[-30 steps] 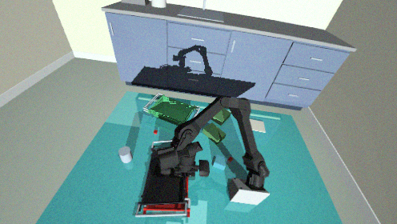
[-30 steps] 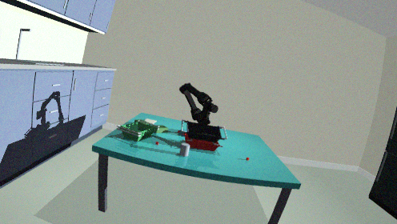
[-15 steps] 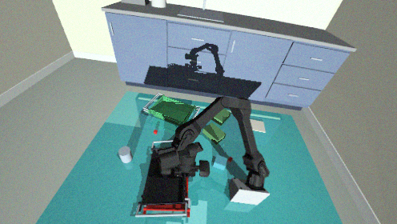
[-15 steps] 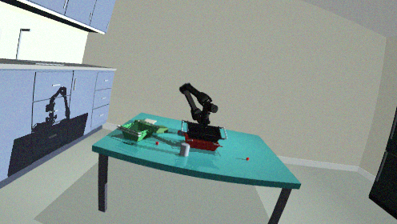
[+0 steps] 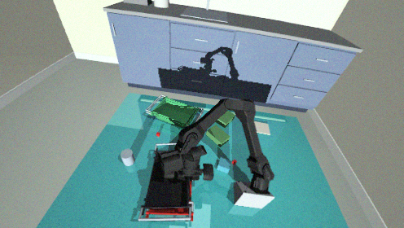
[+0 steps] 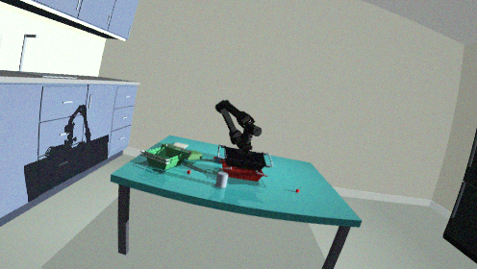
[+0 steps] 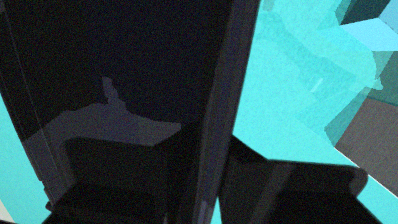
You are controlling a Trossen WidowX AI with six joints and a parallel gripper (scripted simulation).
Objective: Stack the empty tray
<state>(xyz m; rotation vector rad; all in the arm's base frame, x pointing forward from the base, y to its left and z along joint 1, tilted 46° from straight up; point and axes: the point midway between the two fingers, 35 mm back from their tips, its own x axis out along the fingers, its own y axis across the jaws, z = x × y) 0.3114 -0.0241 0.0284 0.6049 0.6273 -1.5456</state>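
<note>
We saw the hand (image 5: pixel 177 164) clamped nearly shut on the black tray's (image 5: pixel 167 191) wall, the tray lying directly beneath it, above the red loaded tray (image 5: pixel 164 212) on the worktop (image 5: pixel 285 183).

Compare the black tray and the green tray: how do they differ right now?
The black tray sits above the red tray, gripped by the gripper; the green tray lies on the table, untouched. Black is dark and opaque, green bright. Both are rectangular trays.

teal table (image 6: pixel 308 211) | on it: red tray (image 6: pixel 242 174), green tray (image 6: pixel 163 158), grey cylinder (image 6: pixel 221 180), arm base (image 5: pixel 252 200)
</note>
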